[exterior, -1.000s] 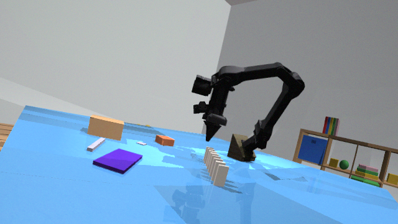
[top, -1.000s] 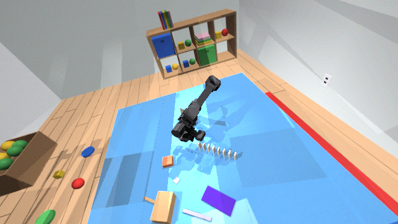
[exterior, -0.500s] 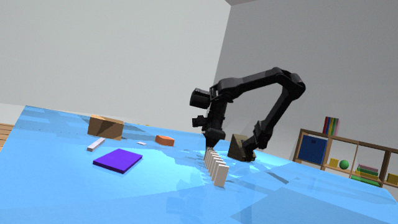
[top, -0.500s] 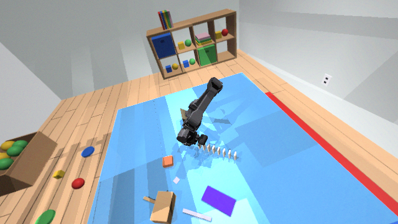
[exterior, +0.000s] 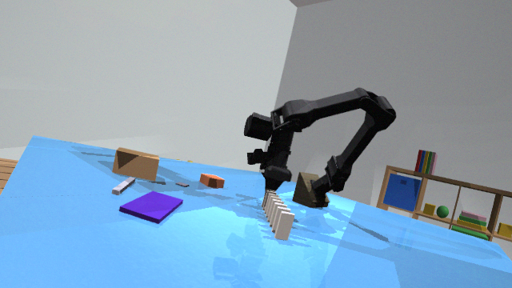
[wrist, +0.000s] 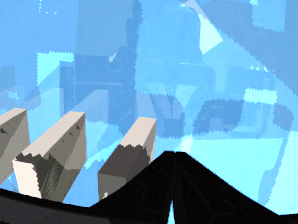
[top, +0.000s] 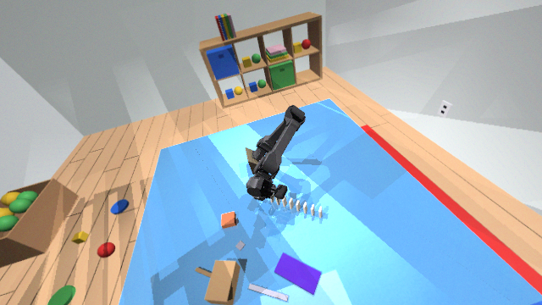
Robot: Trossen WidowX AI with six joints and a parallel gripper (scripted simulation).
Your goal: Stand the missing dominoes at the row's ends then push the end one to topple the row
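Note:
A row of several white dominoes [top: 298, 207] [exterior: 277, 212] stands on the blue table [top: 381, 237] [exterior: 72, 240]. My gripper [top: 276, 197] [exterior: 271, 187] [wrist: 173, 161] is shut and empty. Its tip is low at the end of the row nearest the arm, right by the end domino [top: 273, 201] [exterior: 266, 198] [wrist: 127, 163]. I cannot tell whether it touches that domino. In the wrist view three dominoes show to the left of the closed fingertips, among them a second domino [wrist: 55, 156]. The far end domino [top: 321, 212] [exterior: 285, 226] stands upright.
An orange block [top: 229, 219] [exterior: 212, 180], a purple slab [top: 297, 273] [exterior: 151, 206], a cardboard box [top: 222, 281] [exterior: 135, 163], a grey bar [top: 268, 292] [exterior: 123, 186] and a small grey tile [top: 240, 245] lie on the table away from the row. A tan wedge [exterior: 306, 190] sits at the arm's base.

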